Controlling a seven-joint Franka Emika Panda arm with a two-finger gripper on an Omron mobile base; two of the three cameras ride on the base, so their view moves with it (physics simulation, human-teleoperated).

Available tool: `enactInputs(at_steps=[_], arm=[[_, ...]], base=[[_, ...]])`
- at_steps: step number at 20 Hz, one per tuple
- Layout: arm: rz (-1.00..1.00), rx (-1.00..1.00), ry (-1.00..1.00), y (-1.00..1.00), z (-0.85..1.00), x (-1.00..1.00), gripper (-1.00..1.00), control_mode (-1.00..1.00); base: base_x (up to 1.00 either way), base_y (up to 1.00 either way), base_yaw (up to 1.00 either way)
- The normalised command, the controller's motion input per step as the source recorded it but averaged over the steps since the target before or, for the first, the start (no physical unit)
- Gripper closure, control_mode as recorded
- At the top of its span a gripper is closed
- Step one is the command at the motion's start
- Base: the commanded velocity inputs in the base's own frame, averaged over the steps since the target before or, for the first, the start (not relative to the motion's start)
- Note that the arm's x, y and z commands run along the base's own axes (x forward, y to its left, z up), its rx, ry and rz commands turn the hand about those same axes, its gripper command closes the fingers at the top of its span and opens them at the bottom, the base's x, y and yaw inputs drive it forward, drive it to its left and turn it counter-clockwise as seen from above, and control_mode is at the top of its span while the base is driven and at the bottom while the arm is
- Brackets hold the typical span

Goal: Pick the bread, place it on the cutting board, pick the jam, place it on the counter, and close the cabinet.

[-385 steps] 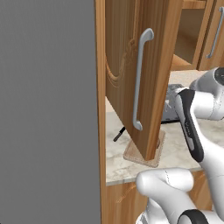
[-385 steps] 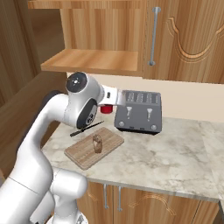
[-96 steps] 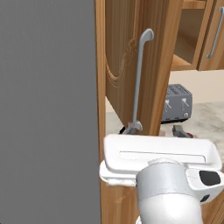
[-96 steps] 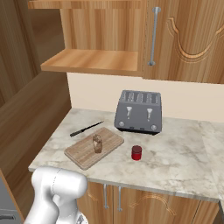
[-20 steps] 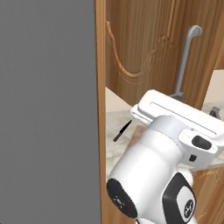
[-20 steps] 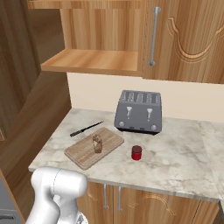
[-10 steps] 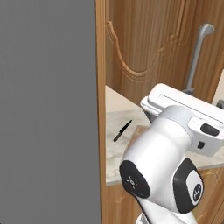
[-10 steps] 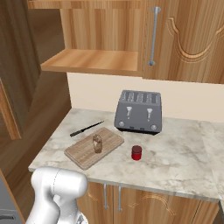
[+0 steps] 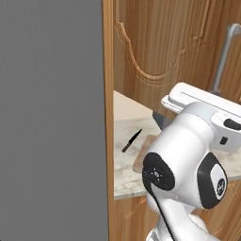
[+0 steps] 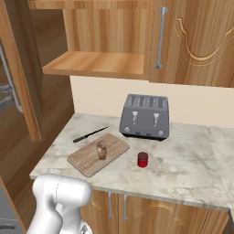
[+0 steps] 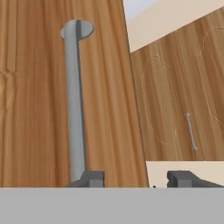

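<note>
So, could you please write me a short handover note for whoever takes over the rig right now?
Pincer: open, right at the open cabinet door, one fingertip at the foot of its long silver handle; whether it grips the bar is unclear.
Bread: on the cutting board, done.
Jam: on the counter, right of the board and in front of the toaster, done.
Knife: on the counter behind the board.
Left: the cabinet door stands well open, shelf exposed. Swing it fully closed.
</note>
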Motion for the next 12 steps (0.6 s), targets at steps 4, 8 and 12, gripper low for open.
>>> enactInputs(at_steps=[4, 8, 12], arm=[[0.0, 0.0, 0.01, -0.13, 0.0, 0.54, -1.0, -1.0], [0.0, 0.0, 0.03, -0.13, 0.0, 0.47, -1.0, -1.0], [0.02, 0.0, 0.03, -0.16, 0.0, 0.44, -1.0, -1.0]], base=[[0.0, 0.0, 0.0], [0.0, 0.0, 0.0], [0.0, 0.0, 0.0]])
